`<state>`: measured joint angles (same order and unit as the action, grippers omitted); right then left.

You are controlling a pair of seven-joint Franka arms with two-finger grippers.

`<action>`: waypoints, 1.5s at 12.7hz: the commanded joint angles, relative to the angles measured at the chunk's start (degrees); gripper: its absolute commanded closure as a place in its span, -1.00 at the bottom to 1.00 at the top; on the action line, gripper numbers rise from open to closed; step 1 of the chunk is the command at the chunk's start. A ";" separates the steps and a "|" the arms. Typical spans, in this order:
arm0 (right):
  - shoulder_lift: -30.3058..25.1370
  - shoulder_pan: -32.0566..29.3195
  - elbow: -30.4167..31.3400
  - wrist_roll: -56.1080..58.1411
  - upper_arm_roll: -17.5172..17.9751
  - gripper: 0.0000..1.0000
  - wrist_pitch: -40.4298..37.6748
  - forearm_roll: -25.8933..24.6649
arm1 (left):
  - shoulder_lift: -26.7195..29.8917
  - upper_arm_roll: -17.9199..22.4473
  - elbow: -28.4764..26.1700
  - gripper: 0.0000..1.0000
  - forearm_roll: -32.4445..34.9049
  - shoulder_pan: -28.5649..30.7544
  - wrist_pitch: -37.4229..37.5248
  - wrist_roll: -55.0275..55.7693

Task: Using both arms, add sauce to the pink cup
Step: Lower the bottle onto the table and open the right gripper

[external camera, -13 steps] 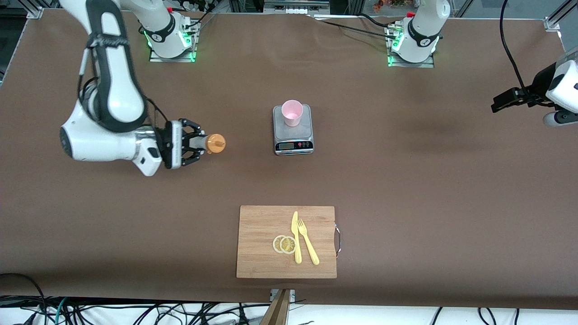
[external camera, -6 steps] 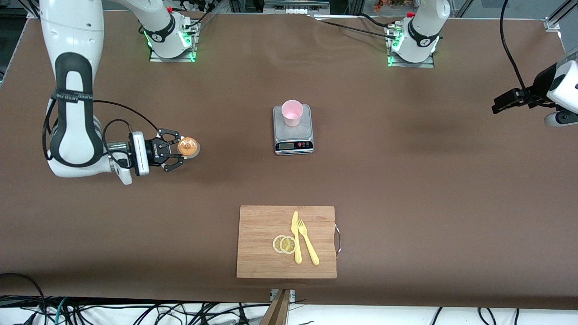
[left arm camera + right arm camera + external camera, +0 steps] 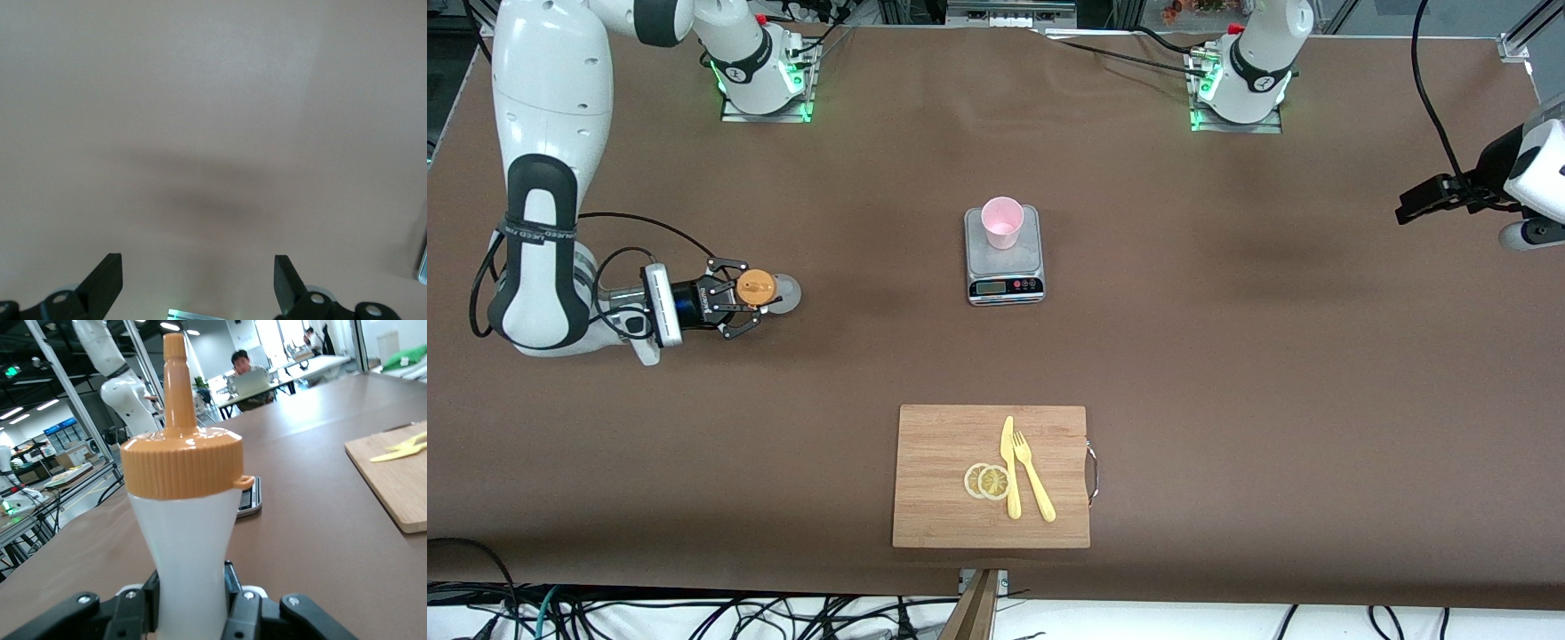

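My right gripper [image 3: 740,304] is clenched on the sauce, a small translucent whitish squeeze bottle with a ribbed orange nozzle cap [image 3: 763,289]. In the right wrist view the black fingers [image 3: 140,610] press the waist of the bottle [image 3: 187,553] from both sides, and the nozzle stands upright. The bottle is at the right arm's end of the table (I cannot tell if its base touches the brown tabletop [image 3: 1227,356]). The pale pink plastic tumbler [image 3: 1001,222] stands upright on the plate of a small grey kitchen scale [image 3: 1004,258] in the middle of the table, well apart from the bottle.

My left gripper [image 3: 198,283] waits with its two black fingertips [image 3: 107,280] spread wide and nothing between them, over bare tabletop at the left arm's end.

Nearer to the front camera lies a rectangular wooden cutting board [image 3: 943,444], with a yellow plastic knife [image 3: 1010,467], a yellow plastic fork [image 3: 1033,476] and two round lemon slices [image 3: 987,481] on it.
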<state>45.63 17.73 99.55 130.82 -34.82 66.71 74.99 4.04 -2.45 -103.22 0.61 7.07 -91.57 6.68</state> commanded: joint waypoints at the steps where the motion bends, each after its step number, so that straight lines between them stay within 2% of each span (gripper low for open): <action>1: 3.05 -2.96 -3.22 4.60 0.72 1.00 -4.91 0.95 | 0.18 -0.36 0.03 -1.00 1.50 0.22 -0.36 -0.18; 10: 8.33 -8.32 -3.93 17.17 1.51 1.00 -7.20 0.16 | 0.09 -0.36 -0.06 -1.00 1.06 0.22 -0.36 -0.18; 19: 9.83 -12.81 -6.03 18.24 1.33 1.00 -6.41 -3.71 | 0.09 -0.36 -0.06 -1.00 0.89 0.22 -0.36 -0.97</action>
<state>54.53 6.05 95.38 148.57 -33.99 61.64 72.27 4.03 -2.48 -103.24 0.61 7.08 -91.57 6.51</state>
